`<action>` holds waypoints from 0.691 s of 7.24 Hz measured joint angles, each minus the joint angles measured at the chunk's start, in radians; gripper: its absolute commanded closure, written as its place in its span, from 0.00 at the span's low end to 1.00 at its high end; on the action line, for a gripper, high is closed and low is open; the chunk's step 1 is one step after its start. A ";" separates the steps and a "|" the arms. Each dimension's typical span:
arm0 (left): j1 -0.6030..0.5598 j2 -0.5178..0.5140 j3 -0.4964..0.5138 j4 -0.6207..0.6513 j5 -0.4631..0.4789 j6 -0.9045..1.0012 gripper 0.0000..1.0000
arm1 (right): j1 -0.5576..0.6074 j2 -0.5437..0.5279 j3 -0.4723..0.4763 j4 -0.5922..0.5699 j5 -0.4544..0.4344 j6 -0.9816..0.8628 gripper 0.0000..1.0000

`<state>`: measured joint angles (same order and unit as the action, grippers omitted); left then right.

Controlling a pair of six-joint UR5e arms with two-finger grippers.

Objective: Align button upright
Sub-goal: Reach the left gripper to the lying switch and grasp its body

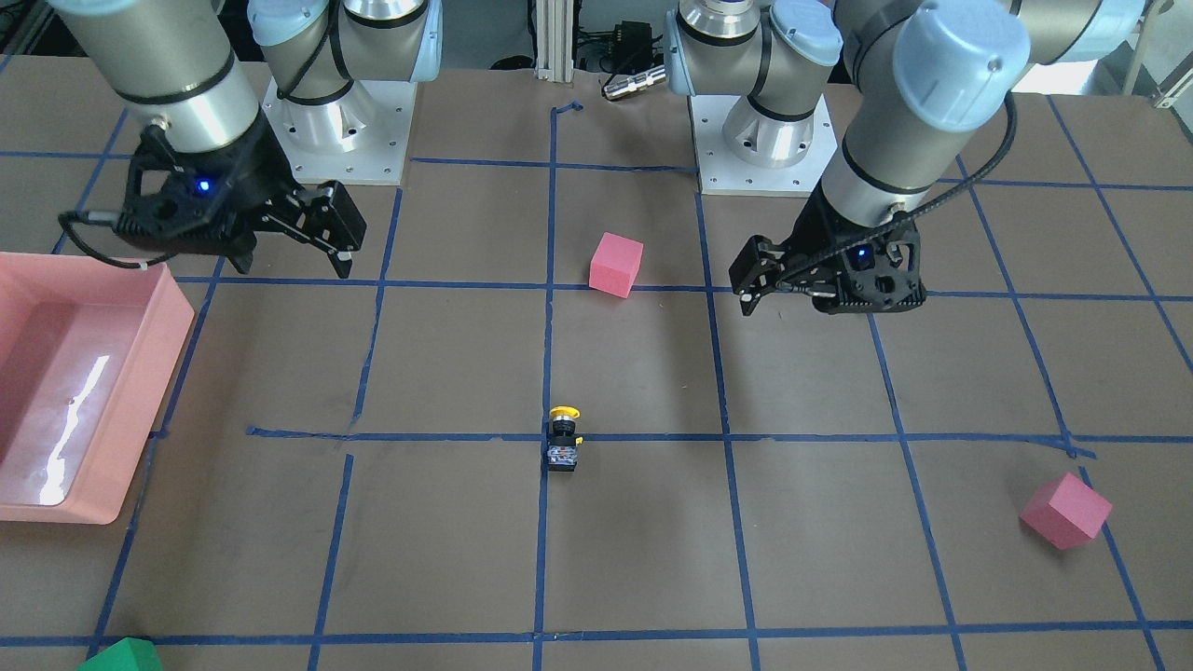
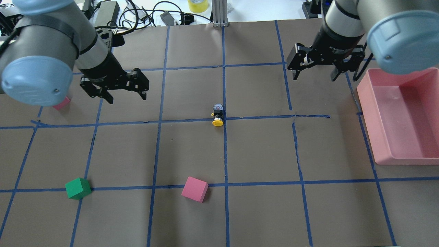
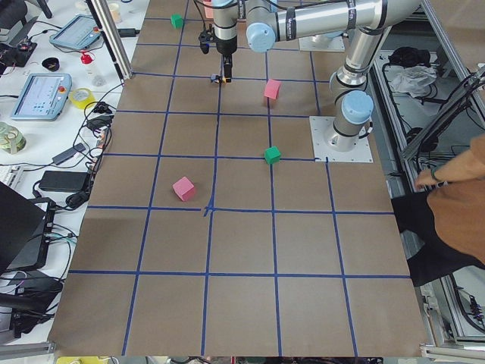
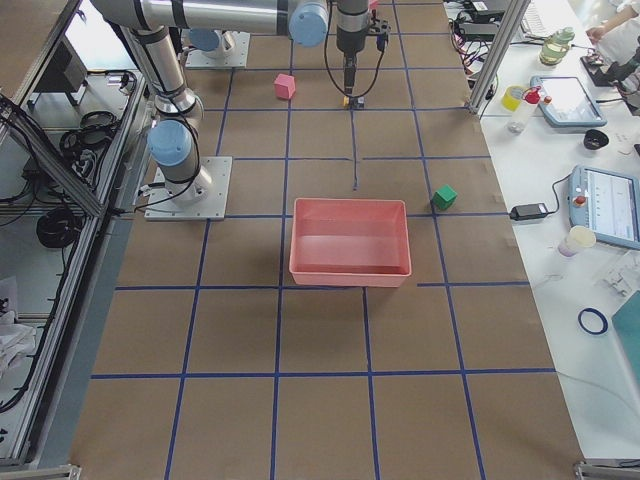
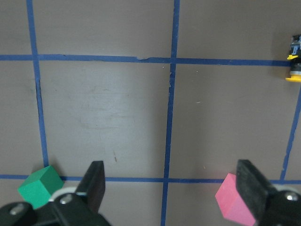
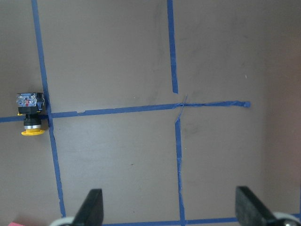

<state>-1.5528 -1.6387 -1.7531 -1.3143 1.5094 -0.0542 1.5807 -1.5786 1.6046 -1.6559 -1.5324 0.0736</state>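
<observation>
Left tool (image 2: pixel 127 97) is spread wide with nothing in it, hanging over the tabletop (image 2: pixel 260 154) well off to one side of the button (image 2: pixel 217 115). The right tool (image 2: pixel 314 76) is the same deal, wide and empty on the other side, near the pink tray (image 2: pixel 404 159). The button sits about mid-tabletop, right on a crossing of the blue tape lines (image 2: pixel 224 154), and it's lying on its side: yellow cap pointing back toward the robot, black boxy base pointing away. Both wrist views only catch it at the edge of the frame, so neither tool is lined up over it. Progress-wise I'd call this basically zero: nothing's gripped, nothing's touching it, and the cap isn't facing up. What's left, as I read it, is pretty much everything: one tool has to get over it, come down, pinch it, tip it so the base sits flat with the cap on top, then let go without knocking it over. The pink cube (image 2: pixel 194 189) and green cube (image 2: pixel 78 188) are well apart from it, so they shouldn't get in the way
</observation>
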 measured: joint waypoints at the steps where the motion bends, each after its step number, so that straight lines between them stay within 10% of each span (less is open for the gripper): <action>1: -0.037 -0.033 -0.027 0.090 -0.017 -0.033 0.00 | 0.020 -0.016 -0.031 0.019 -0.002 0.000 0.00; 5: -0.164 -0.174 -0.061 0.283 -0.031 -0.123 0.00 | 0.093 0.015 -0.052 0.029 -0.057 0.003 0.00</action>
<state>-1.7164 -1.8124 -1.8143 -1.0314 1.4786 -0.1773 1.6739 -1.5632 1.5521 -1.6273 -1.5891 0.0765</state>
